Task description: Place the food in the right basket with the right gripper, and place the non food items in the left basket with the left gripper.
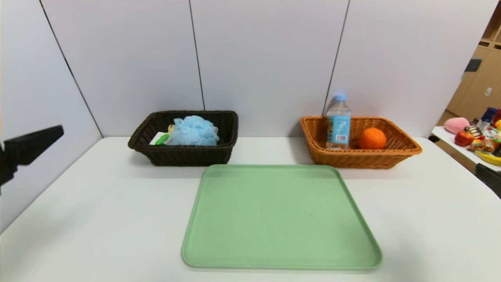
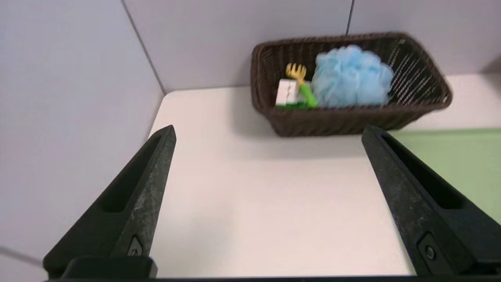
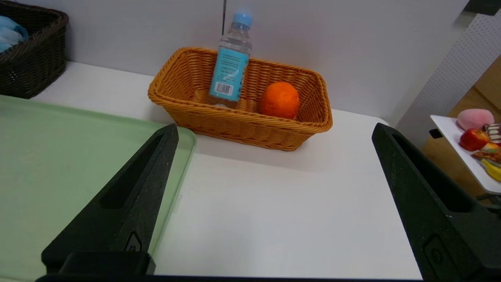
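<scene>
The dark brown left basket [image 1: 184, 154] at the back left holds a fluffy light-blue pouf [image 1: 193, 131], a white cube [image 2: 287, 93] and a yellow spork with a green handle [image 2: 301, 84]. The orange-tan right basket [image 1: 360, 158] at the back right holds an upright water bottle [image 1: 338, 123] and an orange [image 1: 372, 138]. My left gripper [image 2: 268, 129] is open and empty, hanging over bare table in front of the left basket, at the table's far left [image 1: 35, 145]. My right gripper [image 3: 274, 126] is open and empty over the table in front of the right basket.
A light green tray [image 1: 282, 219] lies in the middle of the white table, with nothing on it. White wall panels stand close behind both baskets and along the left side. A side table with assorted foods [image 1: 477, 137] stands off to the right.
</scene>
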